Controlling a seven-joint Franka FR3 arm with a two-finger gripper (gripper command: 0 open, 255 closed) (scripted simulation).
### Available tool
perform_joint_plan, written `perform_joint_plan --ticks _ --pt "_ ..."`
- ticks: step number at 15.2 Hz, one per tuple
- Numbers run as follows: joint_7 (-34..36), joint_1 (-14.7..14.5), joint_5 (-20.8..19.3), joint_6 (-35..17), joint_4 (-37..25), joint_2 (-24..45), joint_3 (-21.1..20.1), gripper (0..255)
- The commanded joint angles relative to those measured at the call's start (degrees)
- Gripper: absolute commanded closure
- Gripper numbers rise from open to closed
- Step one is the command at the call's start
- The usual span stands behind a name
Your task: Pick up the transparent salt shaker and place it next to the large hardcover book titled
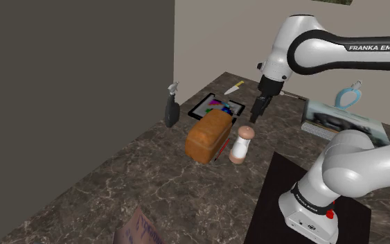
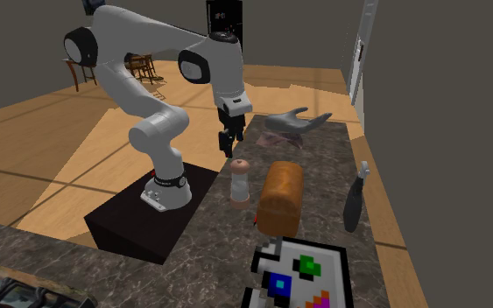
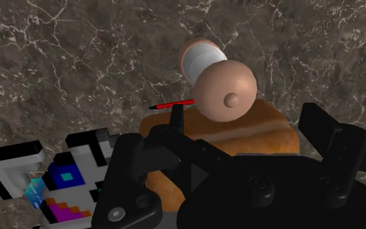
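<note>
The salt shaker (image 1: 242,144) stands upright on the dark marble counter (image 1: 152,187), with a pale body and a pinkish-tan cap. It is right beside a brown bread loaf (image 1: 209,136). My black gripper (image 1: 259,111) hangs open above the shaker, a little toward the shoulder view's right, touching nothing. From the wrist, the shaker (image 3: 215,75) is seen cap-first just ahead of the open gripper (image 3: 243,130), with the loaf (image 3: 266,133) under it. A large book with a bluish cover (image 1: 340,119) lies flat at the shoulder view's right. Across the counter, the shaker (image 2: 240,181) stands below the gripper (image 2: 228,144).
A colourful flat tablet-like item (image 1: 217,107) lies behind the loaf, a knife (image 1: 233,87) beyond it. A black bottle (image 1: 172,109) stands at the counter's wall side. A red pen (image 3: 171,104) lies by the loaf. A blue ring (image 1: 351,96) sits behind the book.
</note>
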State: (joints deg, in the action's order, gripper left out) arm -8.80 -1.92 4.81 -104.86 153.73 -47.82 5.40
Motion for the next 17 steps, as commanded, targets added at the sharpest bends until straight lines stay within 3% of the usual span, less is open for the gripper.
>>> perform_joint_plan --ticks 1,10,17 --pt "-0.98 -0.30 0.46 -4.29 3.47 1.06 0.46 0" --pt "-1.56 -1.04 1.40 -12.58 9.58 3.31 0.26 0" --pt "-1.56 -1.04 1.40 -12.56 9.57 3.30 0.26 0"
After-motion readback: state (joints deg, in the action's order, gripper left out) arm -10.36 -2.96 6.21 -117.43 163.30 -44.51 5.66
